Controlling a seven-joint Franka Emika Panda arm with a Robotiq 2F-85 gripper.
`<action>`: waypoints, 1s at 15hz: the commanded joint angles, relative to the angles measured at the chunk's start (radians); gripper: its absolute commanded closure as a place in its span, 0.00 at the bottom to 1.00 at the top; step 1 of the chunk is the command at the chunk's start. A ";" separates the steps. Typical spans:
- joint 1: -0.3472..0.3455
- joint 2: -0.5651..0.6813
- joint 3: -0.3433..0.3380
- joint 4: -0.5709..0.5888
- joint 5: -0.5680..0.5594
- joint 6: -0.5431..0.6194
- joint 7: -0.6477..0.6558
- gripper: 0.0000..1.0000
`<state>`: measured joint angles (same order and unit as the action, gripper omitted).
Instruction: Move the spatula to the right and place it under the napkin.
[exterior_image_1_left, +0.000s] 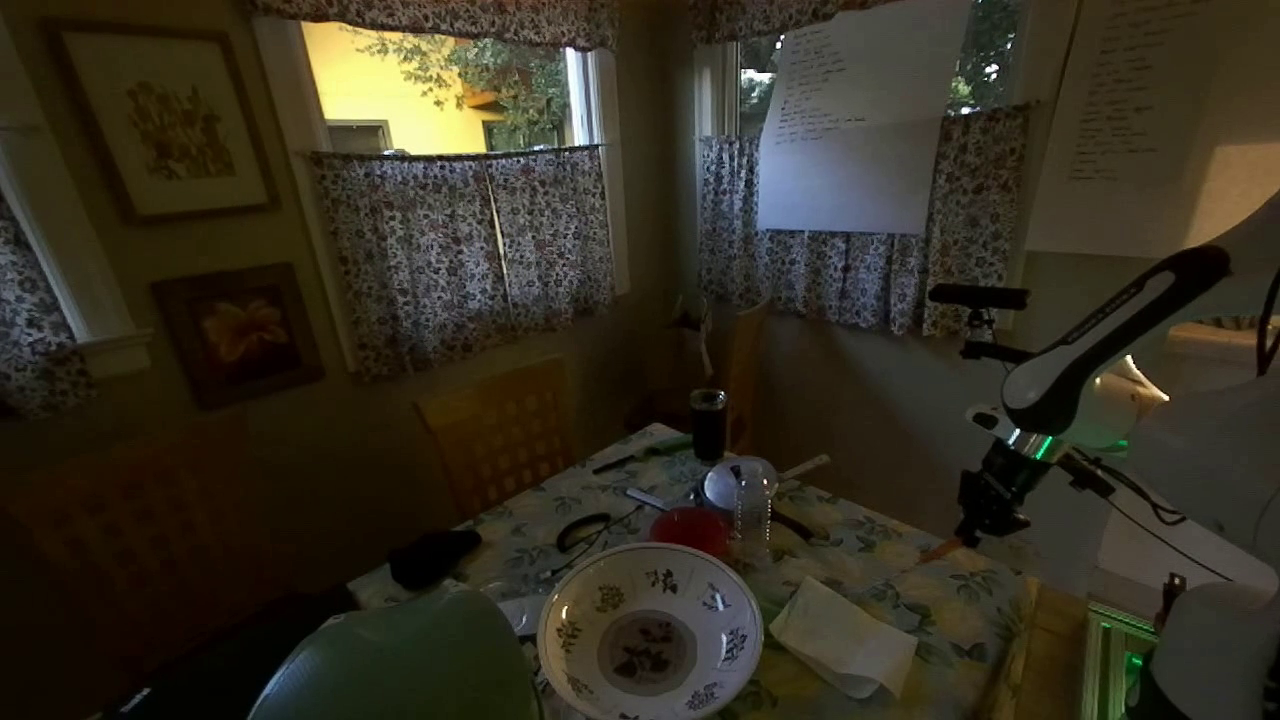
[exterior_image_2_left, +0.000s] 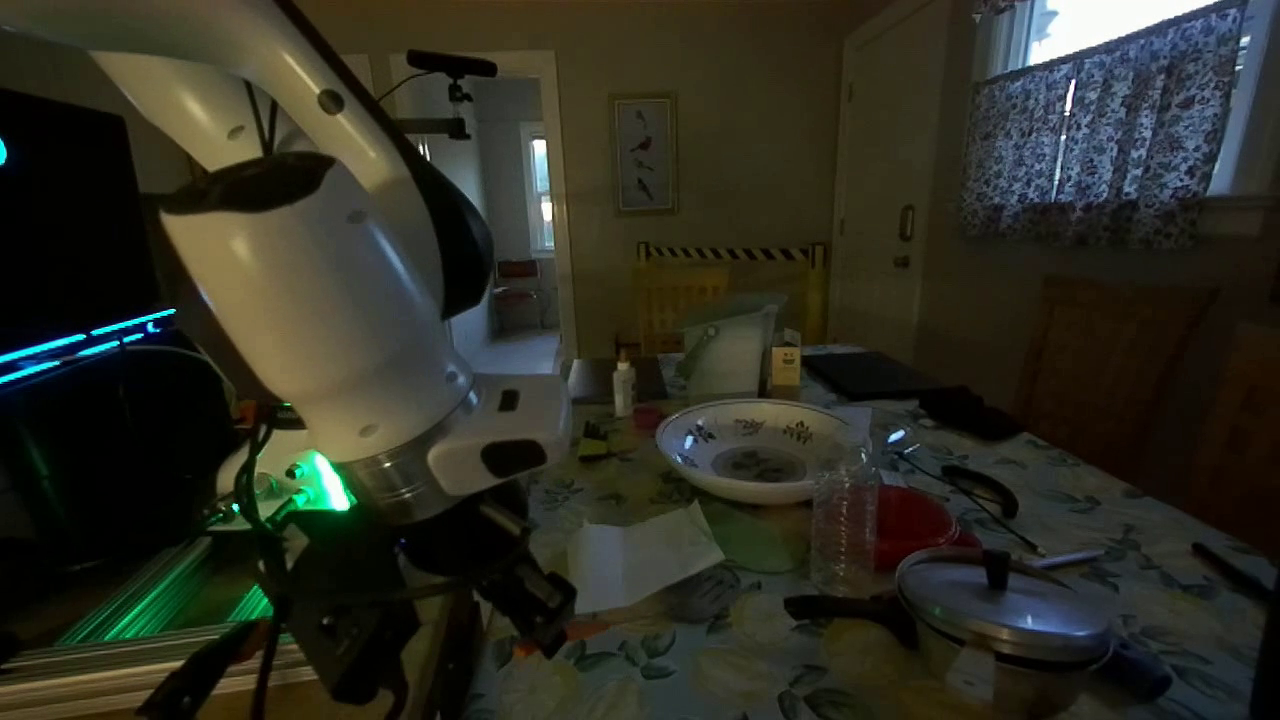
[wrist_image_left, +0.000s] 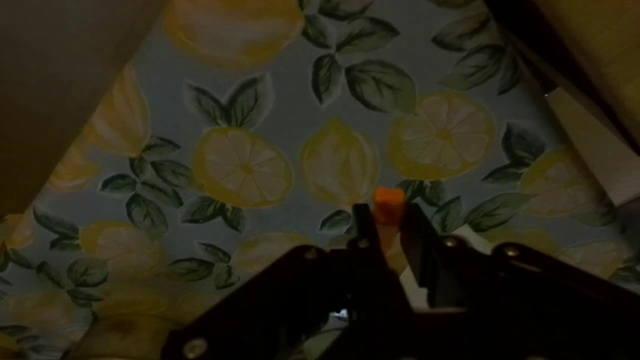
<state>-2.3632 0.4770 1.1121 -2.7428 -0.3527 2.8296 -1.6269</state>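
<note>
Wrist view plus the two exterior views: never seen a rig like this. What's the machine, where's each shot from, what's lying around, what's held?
The machine is a single robot arm ending in a two-fingered gripper. Both exterior views come from cameras outside the robot; the wrist view comes from a camera riding just behind the gripper.

On the lemon-print tablecloth are, among other things, a patterned bowl, a folded white napkin, a clear plastic bottle, a red dish and a lidded pan.

The gripper is shut on the orange handle of a spatula. Its dark head shows right by the napkin; whether they touch is too dim to tell.
</note>
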 joint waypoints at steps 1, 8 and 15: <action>0.179 -0.114 -0.100 0.000 0.039 -0.008 0.050 0.95; 0.578 -0.257 -0.320 -0.010 -0.170 -0.010 0.419 0.95; 0.857 -0.306 -0.581 0.018 -0.566 -0.061 0.844 0.95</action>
<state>-1.5813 0.2003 0.6148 -2.7394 -0.7467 2.7993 -0.9533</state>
